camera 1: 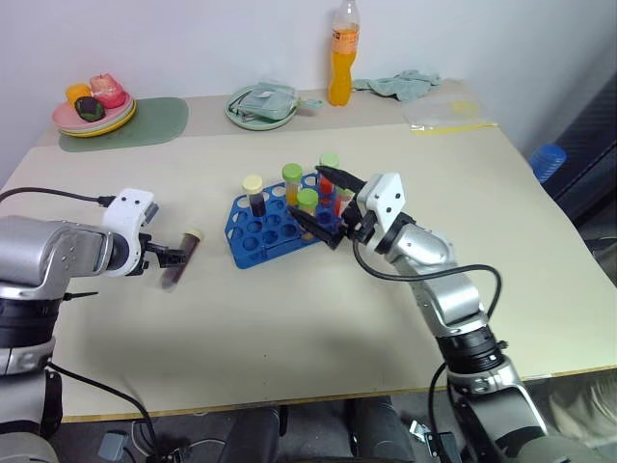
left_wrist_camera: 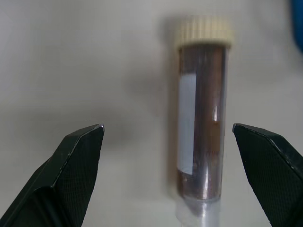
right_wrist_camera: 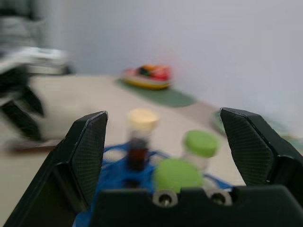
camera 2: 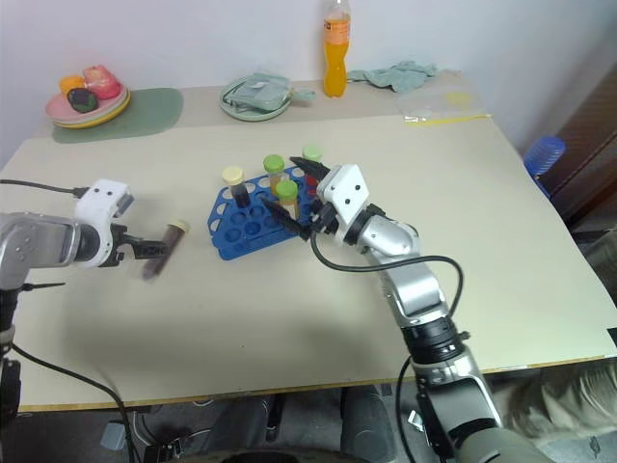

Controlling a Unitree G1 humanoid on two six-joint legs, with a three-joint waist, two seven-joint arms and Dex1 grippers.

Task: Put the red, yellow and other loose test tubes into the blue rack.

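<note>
Near the desk's (camera 1: 289, 338) left edge the left hand (left_wrist_camera: 168, 142) hangs with fingers spread wide over a brown tube (camera 1: 179, 258) lying flat, its cream cap toward the far edge, its long axis slanting toward the near-left corner. If the fingers close off-centre on that round body, it could roll or squirt away. Farther in, at the desk's middle, the right hand (camera 1: 328, 207) reaches open and empty over the blue rack (camera 1: 260, 231) of capped tubes (camera 1: 292, 174), which a careless swing could knock.
</note>
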